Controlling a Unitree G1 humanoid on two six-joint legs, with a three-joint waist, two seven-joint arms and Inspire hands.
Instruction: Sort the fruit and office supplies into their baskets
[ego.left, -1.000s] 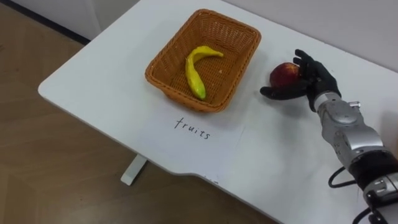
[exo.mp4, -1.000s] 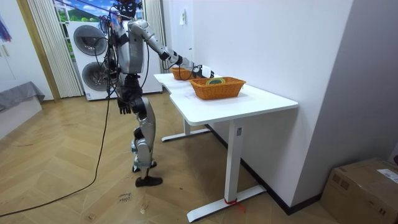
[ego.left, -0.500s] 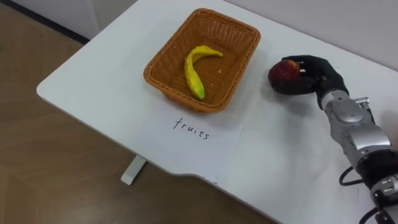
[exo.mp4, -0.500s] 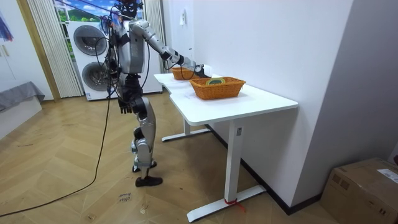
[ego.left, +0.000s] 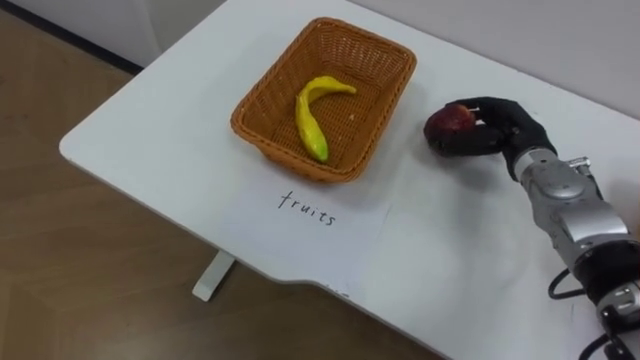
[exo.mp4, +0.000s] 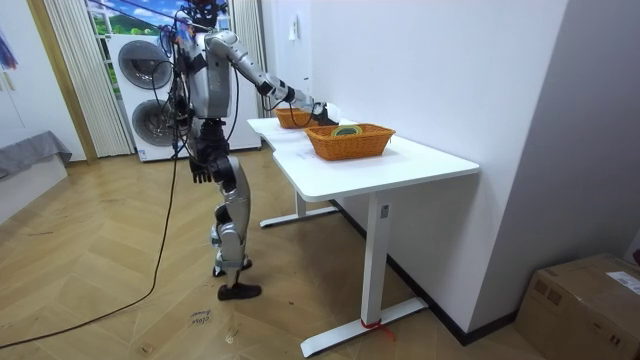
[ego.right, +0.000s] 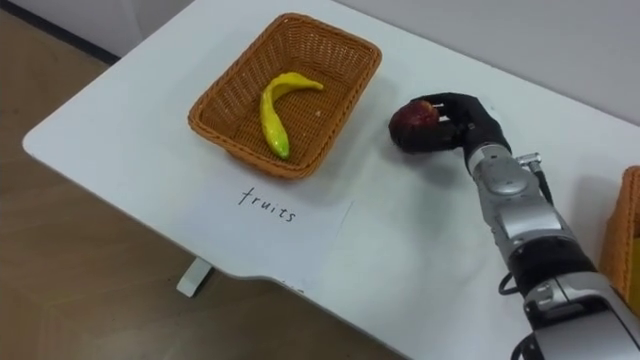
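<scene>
Left eye view, middle right: the right hand (ego.left: 505, 125) holds the apple (ego.left: 445, 122); a loose hold could drop it outside the basket (ego.left: 290, 158).

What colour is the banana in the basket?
The banana is yellow, clearest in the left eye view.

Bright, even, diffuse indoor light is seen throughout. The white table (ego.left: 170, 130) is rendered very bright. A soft, weak shadow is cast on the tabletop just under the fingers (ego.left: 497, 106) of the right hand (ego.left: 515, 125) and under the apple (ego.left: 447, 122) clasped in them. A dull highlight is seen on the apple's top, beside the fingertips. Well to the left of the fingers, the basket (ego.left: 270, 80) interior is evenly lit and a thin shadow is cast along its near wall. The black fingers are left dark. In the room view, a faint sheen is seen on the wooden floor (exo.mp4: 120, 300).
</scene>
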